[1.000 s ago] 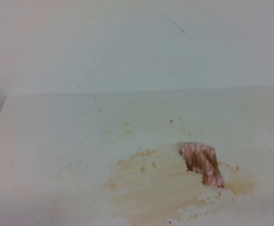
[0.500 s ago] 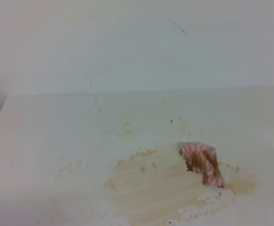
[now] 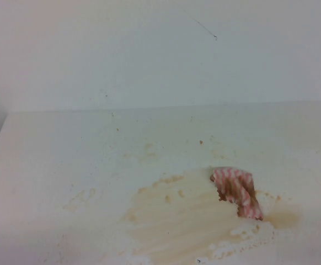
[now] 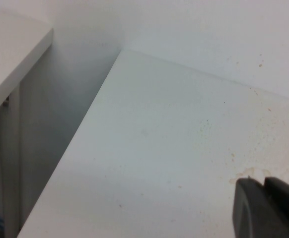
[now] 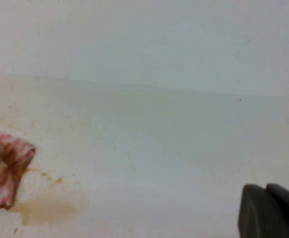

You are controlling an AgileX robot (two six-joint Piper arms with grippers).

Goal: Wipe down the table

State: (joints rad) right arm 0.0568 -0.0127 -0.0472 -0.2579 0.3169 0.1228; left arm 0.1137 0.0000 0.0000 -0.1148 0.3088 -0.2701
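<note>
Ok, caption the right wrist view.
Shut right gripper apart from a red striped cloth beside a brown spill on the white table; left gripper unseen here.

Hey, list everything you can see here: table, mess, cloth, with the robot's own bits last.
table: one, white, against the wall
wall: one, white, behind the table
spill: one smear, light brown, near the table's front edge, centre to right
cloth: one, red-and-white striped, crumpled, brown-stained, lying on the spill's right part
left gripper: one, black, shut, empty, above the table's left side
right gripper: one, black, shut, empty, above the table right of the cloth, apart from it
</note>
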